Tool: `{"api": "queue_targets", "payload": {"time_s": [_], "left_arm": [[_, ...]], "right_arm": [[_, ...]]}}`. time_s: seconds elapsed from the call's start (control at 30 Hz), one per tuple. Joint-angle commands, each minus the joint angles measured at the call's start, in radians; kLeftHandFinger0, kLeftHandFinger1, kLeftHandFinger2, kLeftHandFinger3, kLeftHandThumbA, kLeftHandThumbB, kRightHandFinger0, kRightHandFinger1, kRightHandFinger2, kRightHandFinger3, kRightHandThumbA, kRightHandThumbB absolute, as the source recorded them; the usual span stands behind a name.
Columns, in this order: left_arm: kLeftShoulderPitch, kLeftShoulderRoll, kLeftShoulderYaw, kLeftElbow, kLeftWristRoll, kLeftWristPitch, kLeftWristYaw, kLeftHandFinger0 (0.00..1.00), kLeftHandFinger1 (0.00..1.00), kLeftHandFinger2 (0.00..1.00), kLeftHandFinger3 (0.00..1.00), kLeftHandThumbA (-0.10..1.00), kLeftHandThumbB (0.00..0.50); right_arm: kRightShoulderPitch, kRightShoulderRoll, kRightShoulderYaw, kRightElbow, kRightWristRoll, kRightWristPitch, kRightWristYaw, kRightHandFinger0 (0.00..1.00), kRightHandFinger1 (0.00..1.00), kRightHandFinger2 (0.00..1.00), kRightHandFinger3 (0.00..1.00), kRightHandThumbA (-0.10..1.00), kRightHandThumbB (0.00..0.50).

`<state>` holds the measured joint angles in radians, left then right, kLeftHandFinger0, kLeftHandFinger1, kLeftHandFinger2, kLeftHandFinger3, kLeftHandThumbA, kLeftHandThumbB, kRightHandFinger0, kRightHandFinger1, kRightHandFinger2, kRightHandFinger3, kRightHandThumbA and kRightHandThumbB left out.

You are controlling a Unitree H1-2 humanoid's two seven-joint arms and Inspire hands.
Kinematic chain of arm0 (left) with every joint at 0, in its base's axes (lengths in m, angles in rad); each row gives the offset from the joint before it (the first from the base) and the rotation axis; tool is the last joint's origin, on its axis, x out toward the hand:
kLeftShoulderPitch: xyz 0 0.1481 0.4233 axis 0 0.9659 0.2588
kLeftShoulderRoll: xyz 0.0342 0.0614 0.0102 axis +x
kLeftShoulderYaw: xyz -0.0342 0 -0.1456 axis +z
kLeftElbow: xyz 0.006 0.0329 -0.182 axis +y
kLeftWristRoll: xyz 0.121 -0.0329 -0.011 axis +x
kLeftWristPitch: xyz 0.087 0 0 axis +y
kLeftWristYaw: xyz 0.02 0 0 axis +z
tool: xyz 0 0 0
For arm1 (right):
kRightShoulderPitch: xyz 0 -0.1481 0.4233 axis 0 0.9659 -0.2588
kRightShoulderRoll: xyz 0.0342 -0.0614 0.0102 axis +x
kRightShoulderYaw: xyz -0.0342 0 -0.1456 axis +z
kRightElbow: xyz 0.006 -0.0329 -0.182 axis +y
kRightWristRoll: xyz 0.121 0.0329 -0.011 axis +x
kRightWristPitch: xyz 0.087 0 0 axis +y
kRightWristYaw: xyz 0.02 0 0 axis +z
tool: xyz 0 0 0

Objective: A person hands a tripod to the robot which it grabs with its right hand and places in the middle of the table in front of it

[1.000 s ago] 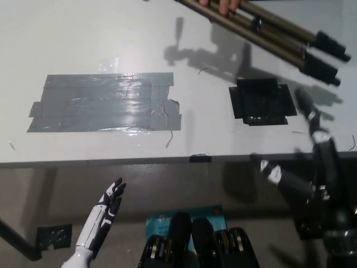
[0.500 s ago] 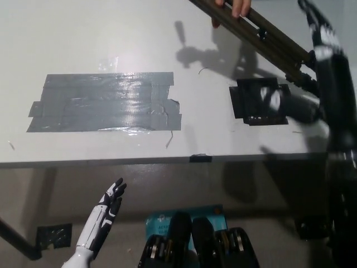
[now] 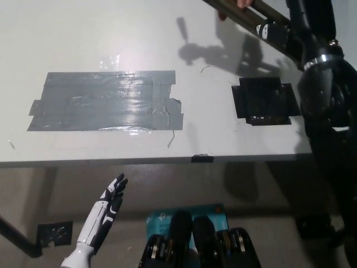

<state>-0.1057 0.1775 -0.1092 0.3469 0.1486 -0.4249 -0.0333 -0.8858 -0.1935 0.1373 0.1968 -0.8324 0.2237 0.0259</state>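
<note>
White tabletop [image 3: 83, 39] fills most of the head view, front edge running across the middle, floor below. Big patch of grey duct tape [image 3: 106, 101] stuck left of centre, wrinkled and shiny. Smaller black tape square [image 3: 262, 100] on the right, well apart from the grey one. Tiny black tape tab [image 3: 201, 158] on the front edge between them. Tripod [image 3: 241, 18] is at top right, folded, legs together, slanting down to the right, held above the far part of the table, not resting on it. It throws a shadow [image 3: 192, 51] on the surface near the top middle. Person's hand [image 3: 243, 3] grips the tripod at the top border, only fingertips visible. Right hand [image 3: 309, 22], black, is up at the top right, right at the lower end of the tripod, arm rising from the bottom right corner and covering the table's right edge. Cannot tell whether its fingers are around the tripod legs or just beside them; that area is dark and overlapping. Left hand [image 3: 110, 207], white, rests at lower left below the table edge, fingers stretched out straight, holding nothing. Floor: blue item [image 3: 167, 216] at bottom middle, black tape piece [image 3: 54, 234] at bottom left.
</note>
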Motion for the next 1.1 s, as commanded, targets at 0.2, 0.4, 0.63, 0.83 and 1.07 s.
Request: {"api": "queue_targets", "payload": {"time_s": [0.2, 0.4, 0.63, 0.83, 1.07], "left_arm": [[-0.024, 0.021, 0.009, -0.023, 0.017, -0.045, 0.002, 1.0, 1.0, 1.0, 1.0, 1.0, 0.3], [-0.031, 0.024, 0.008, -0.026, 0.018, -0.036, -0.005, 1.0, 1.0, 1.0, 1.0, 1.0, 0.299], [-0.033, 0.022, 0.004, -0.023, 0.031, -0.042, 0.003, 1.0, 1.0, 1.0, 1.0, 1.0, 0.296], [-0.035, 0.023, 0.002, -0.027, 0.03, -0.043, -0.001, 1.0, 1.0, 1.0, 1.0, 1.0, 0.288], [-0.038, 0.023, 0.003, -0.029, 0.008, -0.032, -0.015, 1.0, 1.0, 1.0, 1.0, 1.0, 0.29]], "right_arm": [[-0.152, -0.032, 0.065, 0.243, -0.039, 0.057, -0.044, 1.0, 1.0, 1.0, 1.0, 1.0, 0.463], [-0.187, -0.042, 0.086, 0.341, -0.007, 0.053, -0.018, 1.0, 1.0, 1.0, 1.0, 1.0, 0.498], [-0.306, -0.04, 0.121, 0.585, 0.01, -0.01, -0.111, 1.0, 1.0, 1.0, 1.0, 0.87, 0.466], [-0.382, -0.04, 0.17, 0.794, -0.043, -0.125, -0.45, 0.0, 0.21, 0.62, 0.56, -0.1, 0.214], [-0.381, -0.048, 0.174, 0.823, -0.015, -0.224, -0.557, 0.0, 0.38, 0.81, 0.74, -0.1, 0.199]]}}
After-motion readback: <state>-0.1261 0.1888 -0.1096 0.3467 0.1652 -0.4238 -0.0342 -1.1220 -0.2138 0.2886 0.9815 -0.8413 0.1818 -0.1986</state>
